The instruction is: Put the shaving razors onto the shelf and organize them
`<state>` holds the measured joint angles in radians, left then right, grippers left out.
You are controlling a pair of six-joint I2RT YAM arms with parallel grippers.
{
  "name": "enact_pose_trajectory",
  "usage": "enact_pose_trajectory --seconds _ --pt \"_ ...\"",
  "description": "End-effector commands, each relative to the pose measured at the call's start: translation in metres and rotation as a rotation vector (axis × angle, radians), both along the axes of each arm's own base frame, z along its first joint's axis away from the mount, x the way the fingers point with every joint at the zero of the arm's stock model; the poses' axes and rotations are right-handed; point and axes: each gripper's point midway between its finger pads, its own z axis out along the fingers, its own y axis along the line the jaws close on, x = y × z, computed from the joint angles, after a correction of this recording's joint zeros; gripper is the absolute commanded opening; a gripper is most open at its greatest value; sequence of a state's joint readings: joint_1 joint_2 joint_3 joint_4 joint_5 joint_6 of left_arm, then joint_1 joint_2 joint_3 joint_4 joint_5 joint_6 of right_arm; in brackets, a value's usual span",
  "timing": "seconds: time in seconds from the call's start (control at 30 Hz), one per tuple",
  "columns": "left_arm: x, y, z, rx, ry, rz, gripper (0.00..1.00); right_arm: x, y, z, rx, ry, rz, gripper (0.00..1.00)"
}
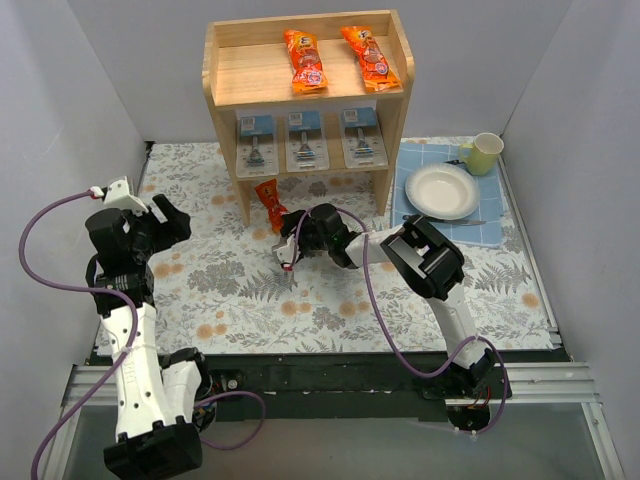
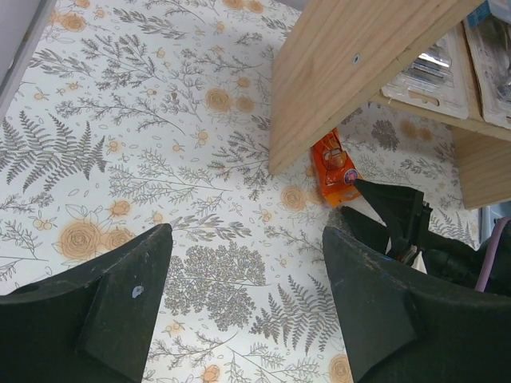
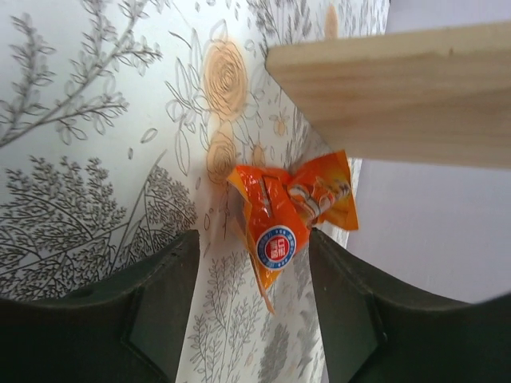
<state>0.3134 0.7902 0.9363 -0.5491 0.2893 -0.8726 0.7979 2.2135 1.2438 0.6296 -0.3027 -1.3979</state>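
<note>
The three shaving razors stand side by side on the lower tier of the shelf, in the upper middle of the overhead view, each blue card facing forward. Neither tool is on them. The right gripper sits below the shelf's left leg, near the centre of that view and well apart from the razors. Its jaws are spread, and the right wrist view shows a crumpled orange snack packet on the floral tablecloth just ahead of the gap between its fingers. Whether the right-hand finger touches the packet's edge cannot be told. A pale wooden part of the shelf crosses the top of that frame. The left gripper hangs at the left of the overhead view, well away from the shelf, jaws spread wide with nothing but tablecloth between them. Its own camera shows the razors in the upper right corner, behind the shelf's side panel, and the snack packet at the panel's foot. Two more orange packets lie on the shelf's top tier.
</note>
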Motion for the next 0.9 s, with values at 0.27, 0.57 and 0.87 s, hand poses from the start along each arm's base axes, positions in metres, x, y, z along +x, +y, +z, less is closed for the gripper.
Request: enact_pose_trajectory --seconds 0.27,0.57,0.87 --pt "-0.004 0.002 0.007 -0.016 -0.022 0.007 0.75 -0.003 0.017 -0.018 -0.077 -0.012 0.110 0.43" --pt "-0.005 0.001 0.004 -0.028 -0.028 0.011 0.75 -0.006 0.003 0.006 -0.076 -0.066 0.059 0.02" --pt "0.003 -0.003 0.008 -0.075 -0.097 -0.002 0.75 -0.100 -0.037 0.170 0.075 0.032 0.208 0.01"
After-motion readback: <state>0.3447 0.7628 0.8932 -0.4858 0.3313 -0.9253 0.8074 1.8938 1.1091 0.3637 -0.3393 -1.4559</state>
